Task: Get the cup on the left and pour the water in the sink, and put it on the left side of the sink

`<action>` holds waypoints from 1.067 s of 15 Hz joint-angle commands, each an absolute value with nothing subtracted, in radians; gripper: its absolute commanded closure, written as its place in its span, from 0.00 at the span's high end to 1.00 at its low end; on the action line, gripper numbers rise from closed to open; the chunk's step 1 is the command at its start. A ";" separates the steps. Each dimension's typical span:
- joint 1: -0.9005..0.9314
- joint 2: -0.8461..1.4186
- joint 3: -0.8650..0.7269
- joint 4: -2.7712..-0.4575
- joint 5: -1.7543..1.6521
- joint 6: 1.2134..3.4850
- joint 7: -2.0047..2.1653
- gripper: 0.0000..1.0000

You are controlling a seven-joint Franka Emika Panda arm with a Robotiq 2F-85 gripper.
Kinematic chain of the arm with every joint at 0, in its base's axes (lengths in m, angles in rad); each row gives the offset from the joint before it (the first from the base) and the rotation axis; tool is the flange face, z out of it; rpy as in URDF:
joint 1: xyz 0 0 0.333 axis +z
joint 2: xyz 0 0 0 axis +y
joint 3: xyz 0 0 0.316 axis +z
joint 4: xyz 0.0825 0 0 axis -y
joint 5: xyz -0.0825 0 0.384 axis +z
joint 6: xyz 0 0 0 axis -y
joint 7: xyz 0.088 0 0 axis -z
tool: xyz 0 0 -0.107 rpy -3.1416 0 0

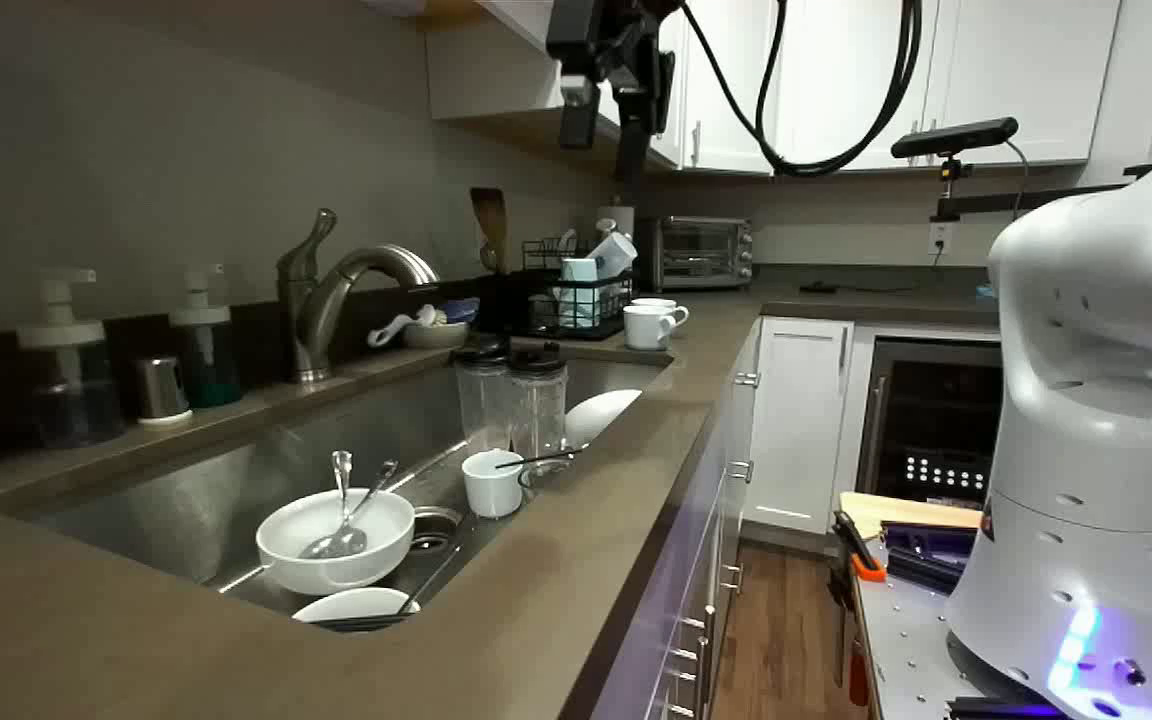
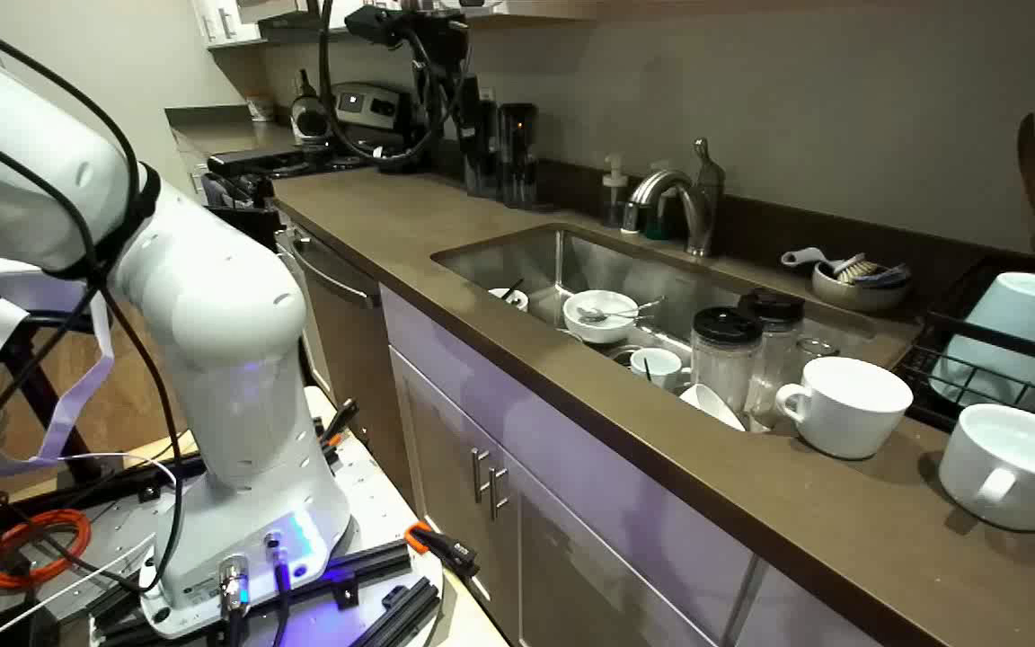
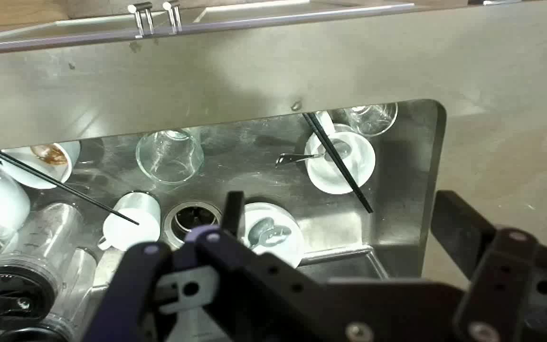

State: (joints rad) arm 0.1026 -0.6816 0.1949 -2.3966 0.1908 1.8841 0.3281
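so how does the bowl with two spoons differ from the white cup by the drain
The bowl looks wider than the cup in both exterior views. The bowl holds two spoons; the cup has a chopstick reaching into or over its mouth, unclear which. The cup shows a handle in the wrist view; none shows on the bowl. Both are white and sit mouth up in the sink.

Kitchen, sink (image 1: 226, 490), faucet (image 1: 314, 330), toaster oven (image 1: 701, 253), cabinets (image 1: 1026, 70)
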 commanded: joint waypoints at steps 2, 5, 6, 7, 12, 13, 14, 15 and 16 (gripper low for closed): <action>0.098 -0.681 0.198 -2.395 0.193 1.882 0.326 1.00; 0.098 -0.681 0.198 -2.395 0.193 1.882 0.326 1.00; 0.098 -0.681 0.198 -2.395 0.193 1.882 0.326 1.00; 0.098 -0.681 0.198 -2.395 0.193 1.882 0.326 1.00; 0.007 -0.738 0.101 -2.420 0.138 1.864 0.316 1.00; -0.010 -0.748 0.076 -2.423 0.136 1.862 0.313 1.00; -0.032 -0.757 0.056 -2.429 0.133 1.863 0.316 1.00; -0.051 -0.766 0.034 -2.436 0.133 1.865 0.312 1.00; -0.072 -0.779 0.014 -2.446 0.128 1.860 0.310 1.00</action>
